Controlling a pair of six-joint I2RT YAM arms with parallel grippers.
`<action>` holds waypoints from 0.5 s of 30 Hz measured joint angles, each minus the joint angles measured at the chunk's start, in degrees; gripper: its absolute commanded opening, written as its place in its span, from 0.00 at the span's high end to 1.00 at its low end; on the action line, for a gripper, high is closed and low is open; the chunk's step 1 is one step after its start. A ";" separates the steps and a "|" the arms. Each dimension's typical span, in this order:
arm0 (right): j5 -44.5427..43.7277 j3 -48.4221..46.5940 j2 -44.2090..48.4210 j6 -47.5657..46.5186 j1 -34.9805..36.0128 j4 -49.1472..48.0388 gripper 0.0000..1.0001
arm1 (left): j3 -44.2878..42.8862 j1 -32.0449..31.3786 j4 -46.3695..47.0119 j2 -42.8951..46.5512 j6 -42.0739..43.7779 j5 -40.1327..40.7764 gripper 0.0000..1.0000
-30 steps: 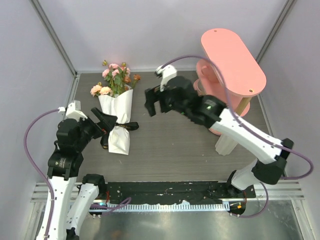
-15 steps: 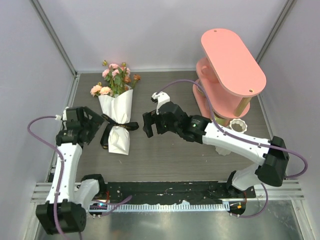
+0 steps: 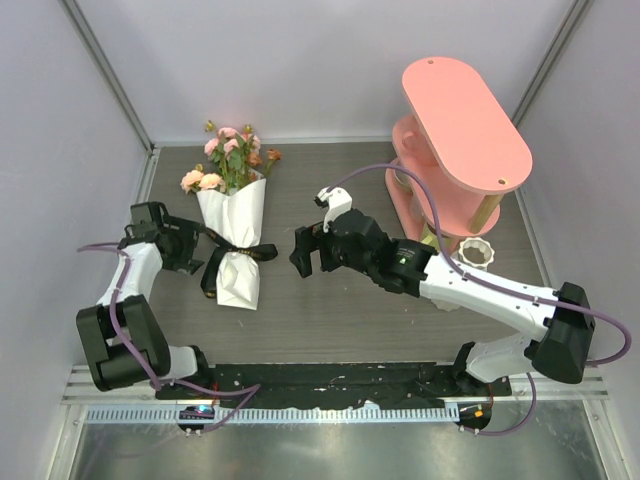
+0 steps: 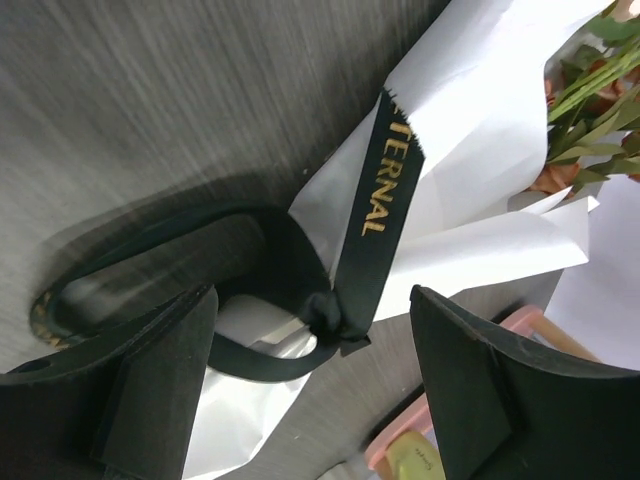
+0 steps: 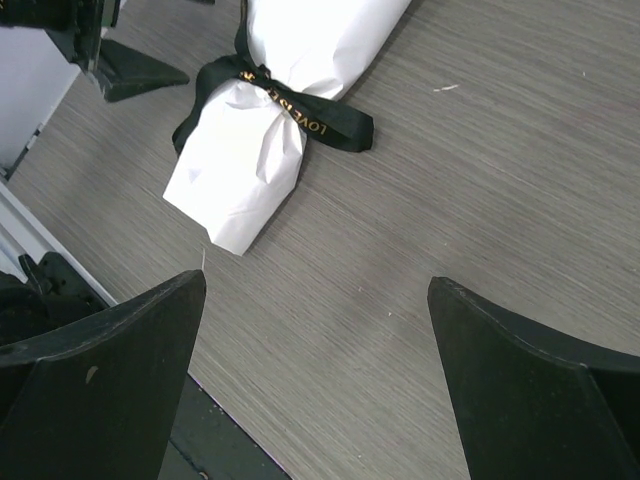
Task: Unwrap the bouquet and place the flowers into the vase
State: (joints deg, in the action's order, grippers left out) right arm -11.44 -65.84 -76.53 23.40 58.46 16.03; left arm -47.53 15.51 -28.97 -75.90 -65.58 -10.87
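The bouquet (image 3: 235,215) lies on the table, its white paper cone tied with a black ribbon (image 3: 238,252). The flowers (image 3: 230,160) stick out of its far end. My left gripper (image 3: 197,250) is at the ribbon from the left, open. In the left wrist view the ribbon knot (image 4: 330,318) sits between the spread jaws of my left gripper (image 4: 312,300), a ribbon loop (image 4: 150,250) lies to the left, and green stems (image 4: 590,90) show. My right gripper (image 3: 304,256) hangs open right of the bouquet; my right gripper (image 5: 315,300) is over bare table. The vase (image 3: 477,253) stands by the shelf.
A pink two-tier oval shelf (image 3: 465,120) stands at the back right, the vase at its front leg. Grey walls close in the table on the left, back and right. A metal rail (image 3: 330,385) runs along the near edge.
My left arm has dropped low at the ribbon, with the jaws slightly narrower. My right gripper came down toward the table and shifted a little toward the near edge.
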 measured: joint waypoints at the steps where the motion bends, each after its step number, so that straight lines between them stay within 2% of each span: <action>1: 0.02 0.07 -0.48 0.11 0.00 -0.09 0.00 | -0.20 0.00 0.83 -0.81 -0.39 -0.33 0.18; 7: 0.09 0.66 -1.75 0.37 -0.02 -0.17 0.00 | -3.61 -0.02 4.04 -7.26 -1.53 -2.25 0.25; 8: 0.07 0.66 -1.88 0.37 0.00 -0.24 0.01 | -3.98 -0.07 4.59 -8.31 -1.57 -2.45 0.32; 15: 0.09 0.63 -4.15 0.44 0.02 -0.66 0.00 | -4.07 -0.28 8.70 -12.59 -1.90 -4.85 0.36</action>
State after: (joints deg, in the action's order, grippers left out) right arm -11.35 -65.21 -80.68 23.83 58.48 15.38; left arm -51.59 15.22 -20.27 -88.49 -67.48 -15.73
